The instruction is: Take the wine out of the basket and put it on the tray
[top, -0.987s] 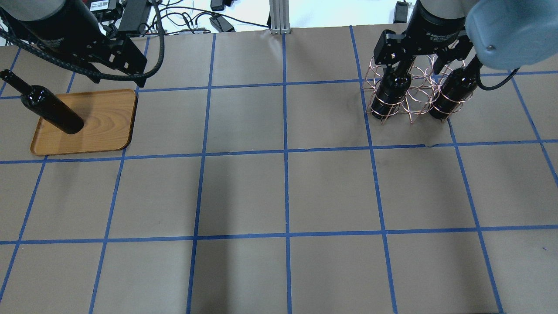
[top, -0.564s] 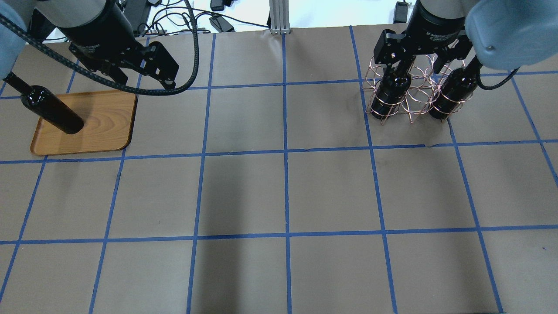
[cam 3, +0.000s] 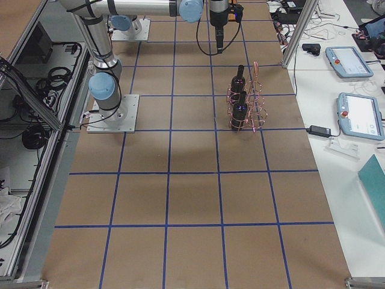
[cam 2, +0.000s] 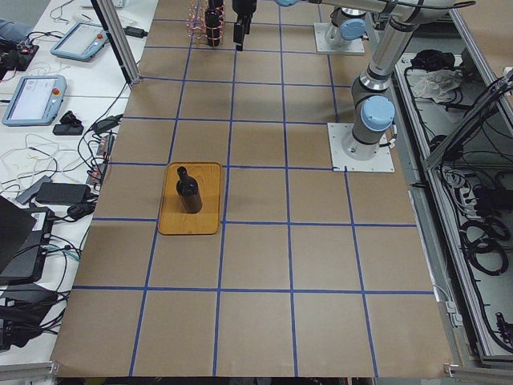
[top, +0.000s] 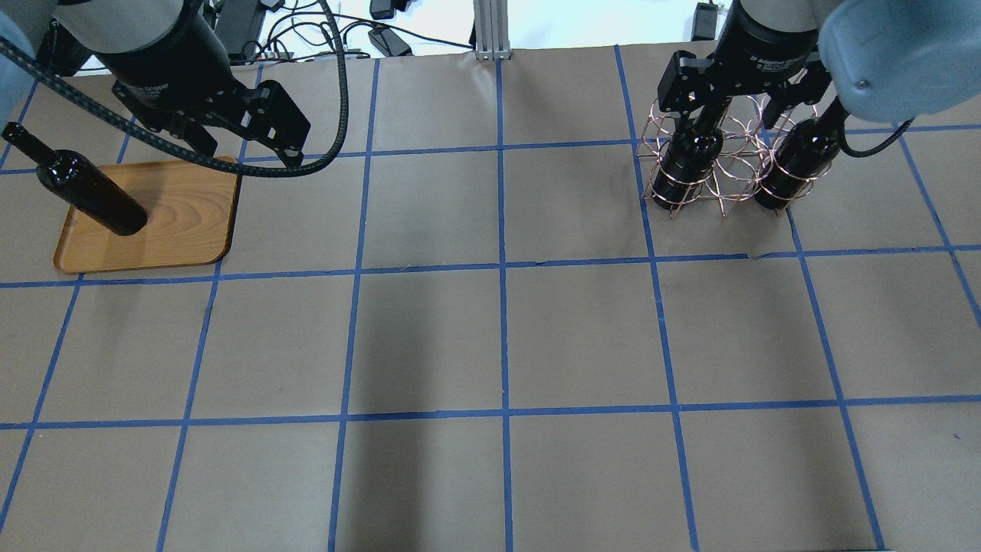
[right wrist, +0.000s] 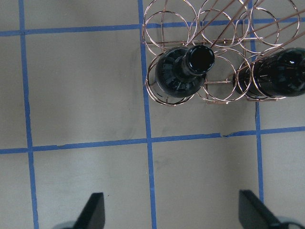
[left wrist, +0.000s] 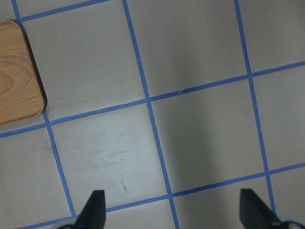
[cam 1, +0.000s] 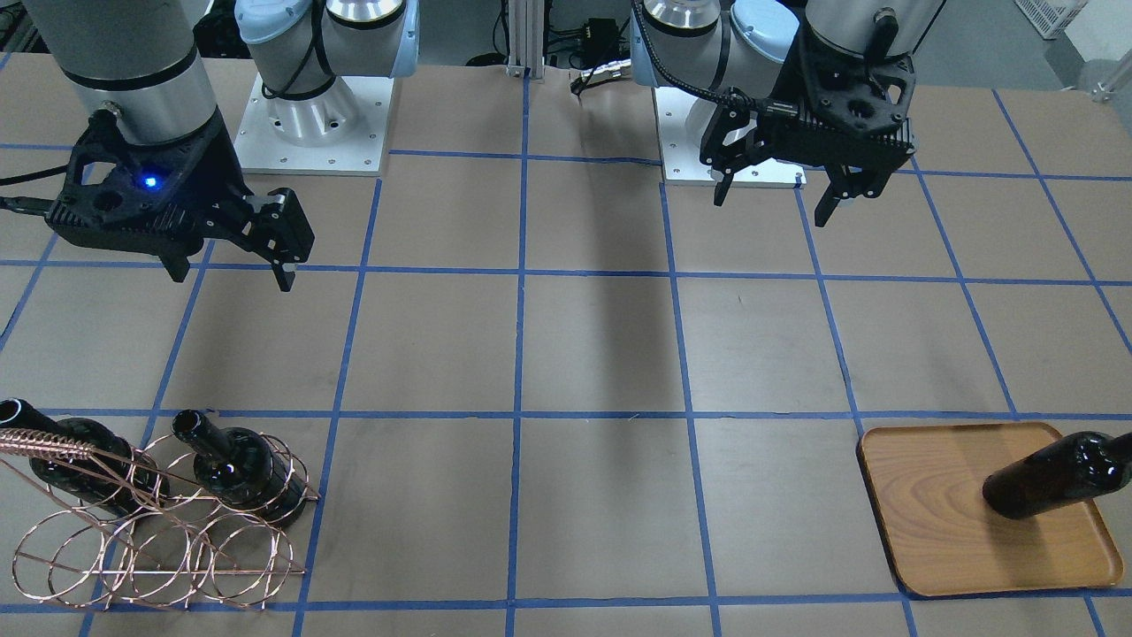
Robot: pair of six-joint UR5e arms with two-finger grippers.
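One wine bottle [top: 92, 192] stands upright on the wooden tray [top: 184, 207] at the far left; it also shows in the front view [cam 1: 1052, 478]. The copper wire basket [top: 724, 165] at the far right holds two more bottles [top: 686, 165] [top: 797, 165], necks up. My left gripper [cam 1: 771, 202] is open and empty, hovering beside the tray, whose corner [left wrist: 14, 76] shows in the left wrist view. My right gripper [cam 1: 230, 270] is open and empty above the table, just on the robot's side of the basket [right wrist: 224, 28] and its bottles [right wrist: 183, 71].
The table is brown paper marked with a blue tape grid [top: 502, 268]. Cables and power supplies [top: 383, 38] lie beyond the far edge. Operator pendants [cam 3: 355, 114] sit on a side bench past the basket end.
My left arm has swung right a little, on the robot's side of the tray, still open and empty. The right arm, the basket and all bottles have not moved.
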